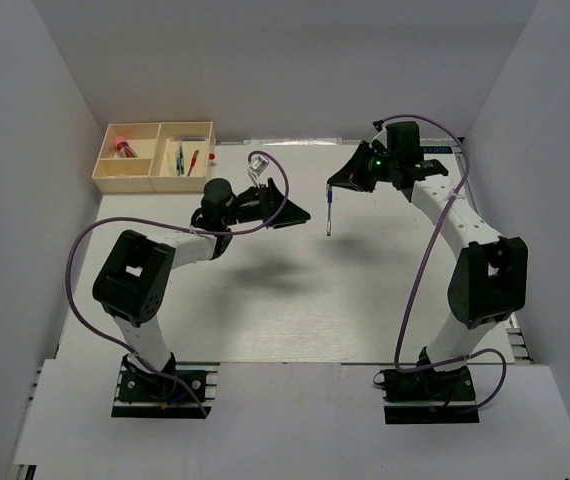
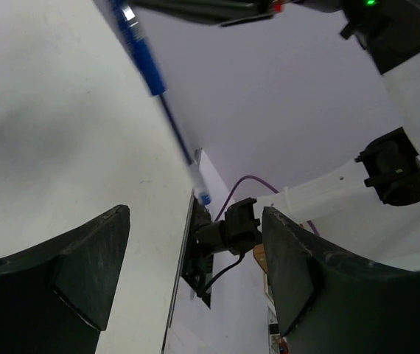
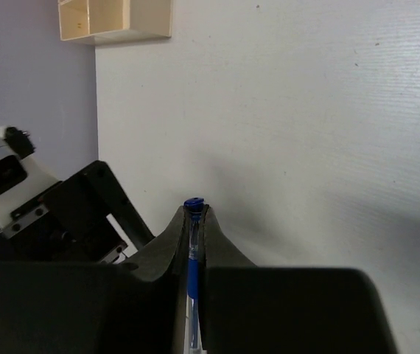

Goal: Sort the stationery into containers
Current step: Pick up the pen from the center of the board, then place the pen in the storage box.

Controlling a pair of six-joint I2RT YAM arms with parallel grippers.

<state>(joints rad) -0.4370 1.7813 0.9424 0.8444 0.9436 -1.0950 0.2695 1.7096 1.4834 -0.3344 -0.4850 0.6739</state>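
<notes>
The cream tray [image 1: 155,183] stands at the far left of the table. A pink cylinder [image 1: 123,146] lies in its small back-left compartment, and a red pen [image 1: 194,162] and other thin pens [image 1: 179,158] lie in the larger one. My right gripper [image 1: 334,186] is shut on a blue pen [image 1: 329,215] that hangs tip-down above the table's middle; it also shows between the fingertips in the right wrist view [image 3: 193,254]. My left gripper [image 1: 287,206] is open and empty, just left of the pen. In the left wrist view the pen [image 2: 147,66] is ahead of the open gripper [image 2: 195,273]. A whitish cable connector is mounted on my left gripper.
White walls close in the table on the left, back and right. The tray's corner shows at the top left of the right wrist view [image 3: 114,18]. My two grippers are close together near the middle of the table.
</notes>
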